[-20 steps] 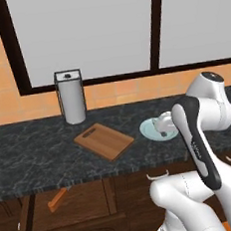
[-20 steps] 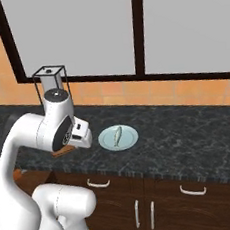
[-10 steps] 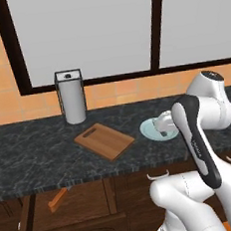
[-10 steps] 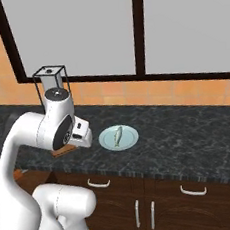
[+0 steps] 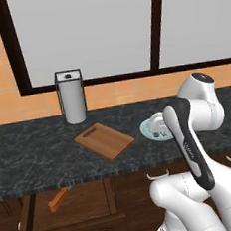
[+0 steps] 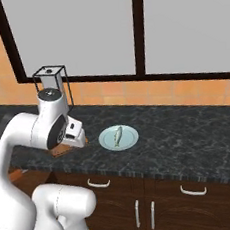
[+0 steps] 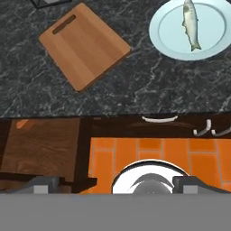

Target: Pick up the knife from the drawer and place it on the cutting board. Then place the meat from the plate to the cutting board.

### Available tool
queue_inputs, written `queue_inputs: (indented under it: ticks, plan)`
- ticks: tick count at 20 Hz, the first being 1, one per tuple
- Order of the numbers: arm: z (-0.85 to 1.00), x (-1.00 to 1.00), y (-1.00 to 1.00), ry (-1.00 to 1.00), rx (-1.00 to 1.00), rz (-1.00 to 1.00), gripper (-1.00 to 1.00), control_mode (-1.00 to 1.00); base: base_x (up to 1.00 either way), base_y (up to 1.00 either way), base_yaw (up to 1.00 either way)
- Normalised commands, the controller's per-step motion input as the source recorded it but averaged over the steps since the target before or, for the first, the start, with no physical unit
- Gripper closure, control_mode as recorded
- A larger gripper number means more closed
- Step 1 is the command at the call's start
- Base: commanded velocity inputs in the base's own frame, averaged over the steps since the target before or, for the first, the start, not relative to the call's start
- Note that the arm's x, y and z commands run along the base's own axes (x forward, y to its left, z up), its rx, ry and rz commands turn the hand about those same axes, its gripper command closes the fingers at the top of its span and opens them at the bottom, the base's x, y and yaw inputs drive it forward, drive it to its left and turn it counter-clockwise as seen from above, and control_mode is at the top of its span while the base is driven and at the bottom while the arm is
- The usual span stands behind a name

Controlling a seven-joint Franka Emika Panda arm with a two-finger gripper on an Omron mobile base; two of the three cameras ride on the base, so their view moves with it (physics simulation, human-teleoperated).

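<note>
The left base view shows the open drawer (image 5: 72,211) below the dark stone surface (image 5: 37,160). The knife (image 5: 57,199) lies inside it on the drawer floor, orange-brown handle toward the front. The right base view takes in only part of the drawer interior; there the arm covers most of the cutting board (image 6: 60,149), leaving a brown corner visible.

The hand view looks down on the surface from above. The cutting board (image 7: 84,44) lies flat, bare, slot end toward the paper-towel holder (image 5: 71,95). The plate (image 7: 168,34) sits well apart from the board on the same surface. The meat (image 7: 191,25) lies on the plate, lengthwise across its middle. In the left base view the arm hides part of the plate (image 5: 151,128); the right base view shows plate (image 6: 108,139) and meat (image 6: 118,136) whole.

Pincer (image 7: 116,184): the two fingertips (image 7: 44,182) stand far apart at the lower edge of the hand view, nothing between them. The pincer hangs above the front edge of the surface, clear of all objects.
</note>
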Motion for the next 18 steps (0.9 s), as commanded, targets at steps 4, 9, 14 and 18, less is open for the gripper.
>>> queue_inputs:
  ticks: [4,9,14,18]
  plan:
    - [-0.59,0.31,1.0,0.06,-0.06,-0.15,-1.0,-1.0,0.0,0.0,0.0]
    - [-0.63,0.11,1.0,0.06,-0.07,-0.07,-1.0,-1.0,0.0,0.0,0.0]
    - [-0.44,-0.08,0.36,0.21,-0.01,0.14,-1.0,-1.0,0.0,0.0,0.0]
    - [-0.21,0.07,0.96,0.18,0.0,0.1,-1.0,-1.0,0.0,0.0,0.0]
